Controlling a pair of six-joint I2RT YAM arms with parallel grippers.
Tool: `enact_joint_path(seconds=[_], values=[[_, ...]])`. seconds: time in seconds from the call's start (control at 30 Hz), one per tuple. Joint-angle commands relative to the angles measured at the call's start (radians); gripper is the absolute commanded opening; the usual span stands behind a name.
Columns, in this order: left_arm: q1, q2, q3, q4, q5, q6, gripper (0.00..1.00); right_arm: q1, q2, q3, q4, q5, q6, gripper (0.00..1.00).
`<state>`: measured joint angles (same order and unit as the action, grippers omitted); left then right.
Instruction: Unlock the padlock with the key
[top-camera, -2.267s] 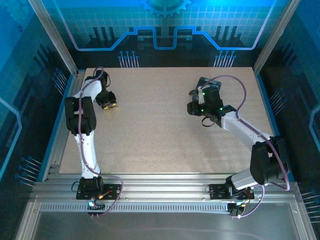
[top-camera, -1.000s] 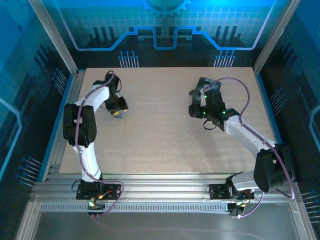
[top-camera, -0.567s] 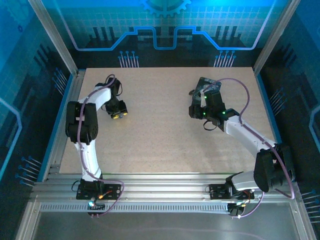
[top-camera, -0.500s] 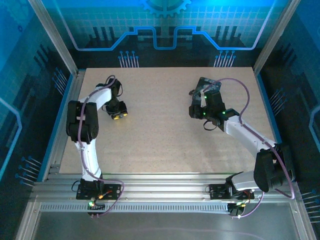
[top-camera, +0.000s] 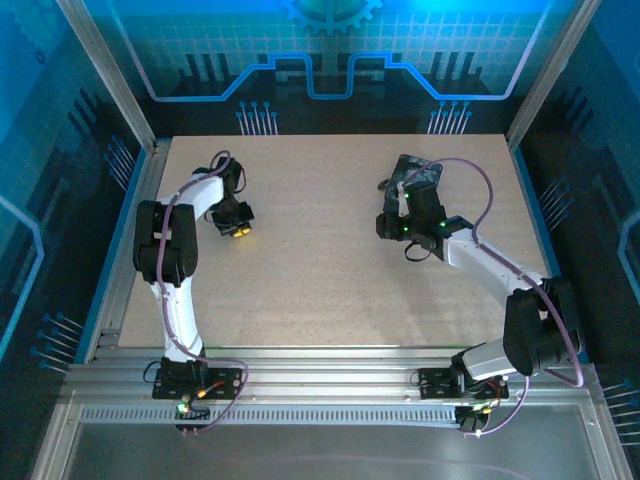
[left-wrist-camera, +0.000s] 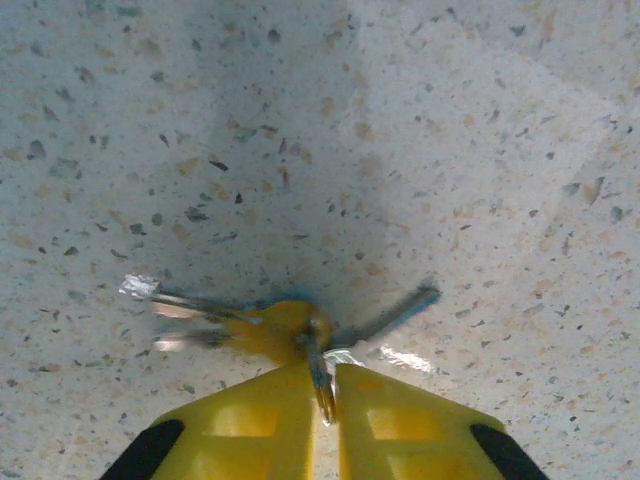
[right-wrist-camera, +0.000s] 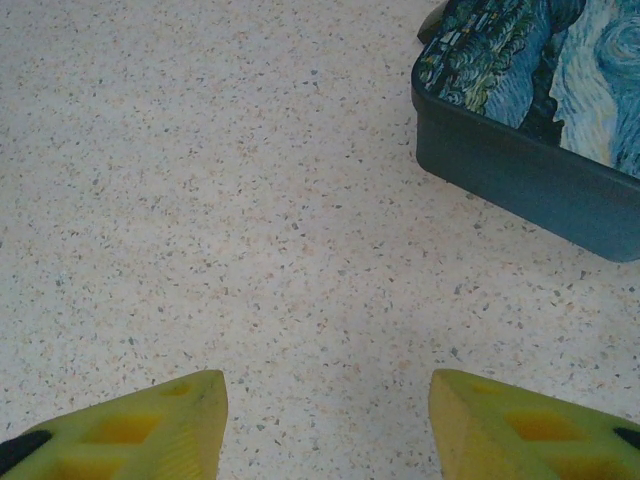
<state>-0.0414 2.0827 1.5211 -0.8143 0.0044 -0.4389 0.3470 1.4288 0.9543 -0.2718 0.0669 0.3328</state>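
Left wrist camera looks down on the speckled tabletop (left-wrist-camera: 420, 120), where the bunch of keys shows its yellowish part just past the tips of the left end effector (left-wrist-camera: 322, 375). The yellow fingers (left-wrist-camera: 250, 420) stand narrow, all but together, clamped on a thin grey metal bit that runs from the bunch's yellowish part toward 6 o'clock. Whether that bit is a key cannot be told, nor whether the bunch rests on the tabletop or hangs just above it.

One key (left-wrist-camera: 400, 310), slim and bluish, points away from the yellowish part toward 2 o'clock, with its near end right beside that part. Two thin grey metal bars (left-wrist-camera: 190, 305) reach from the yellowish part toward 9 o'clock.

From the top external camera, the left end effector is low over the tabletop at about 10 o'clock, well apart from the right arm (top-camera: 480, 260) at 2 o'clock.

Right wrist camera has the right end effector (right-wrist-camera: 325, 385) spread wide, with nothing between its yellow fingers and bare tabletop beneath. The dark swirl-painted box (right-wrist-camera: 520, 190) sits on the tabletop at 2 o'clock of that view, apart from both fingers.
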Motion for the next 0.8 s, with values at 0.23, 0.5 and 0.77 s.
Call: enact_joint_path(seconds=[0.23,0.5,0.77], values=[[-0.011,-0.052,-0.009,-0.031,0.041,0.028,0.03,0.014,-0.013,-0.003,-0.020,0.008,-0.002,0.57],[-0.302,-0.185,-0.062,-0.044,0.032,-0.009,0.02,-0.103,-0.016,0.016,-0.121,0.034,0.042,0.61],[-0.729,-0.005,0.165,-0.041,0.012,-0.113,0.02,-0.290,-0.085,0.001,-0.208,0.003,0.087,0.67]])
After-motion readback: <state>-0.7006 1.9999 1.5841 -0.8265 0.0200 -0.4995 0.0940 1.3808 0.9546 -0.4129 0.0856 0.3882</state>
